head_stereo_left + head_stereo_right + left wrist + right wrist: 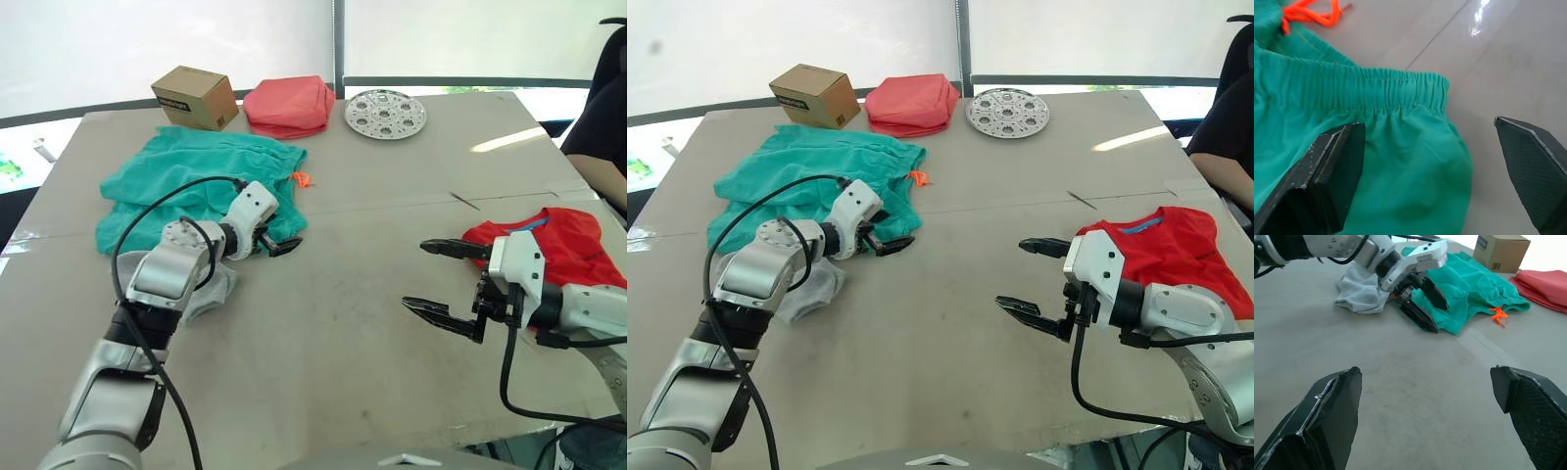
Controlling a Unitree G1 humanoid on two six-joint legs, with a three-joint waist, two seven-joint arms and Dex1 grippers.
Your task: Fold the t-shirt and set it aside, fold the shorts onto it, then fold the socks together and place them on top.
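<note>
Shorts [191, 186] lie spread on the robot's left half of the table [333, 333], teal, rumpled, gathered waistband at the edge nearest table centre with the orange drawstring end [302, 179] poking out beside it. Left gripper [277, 244] sits right at that near corner of the waistband, fingers spread; in the left wrist view one finger is over the fabric and the other over bare table, so the hem corner lies between them, nothing pinched yet. Shorts' long axis looks to run roughly across the table from that corner toward the robot's left, though the bunching makes this hard to call. Left arm is clearly the nearer one; my read is a close-down on the waistband corner comes next, to start the fold. Right gripper [1034, 276] hovers over bare table near the middle, fingers wide apart, holding nothing, well apart from the shorts. T-shirt [1171, 250] is on the robot's right side, red, looks already folded, blue neck label up, partly behind the right arm. Socks [813, 286], pale grey, are a crumpled heap under the left forearm, just beside the shorts. Cardboard box [195, 97], folded coral cloth [289, 105] and perforated metal disc [385, 114] line the far edge.
</note>
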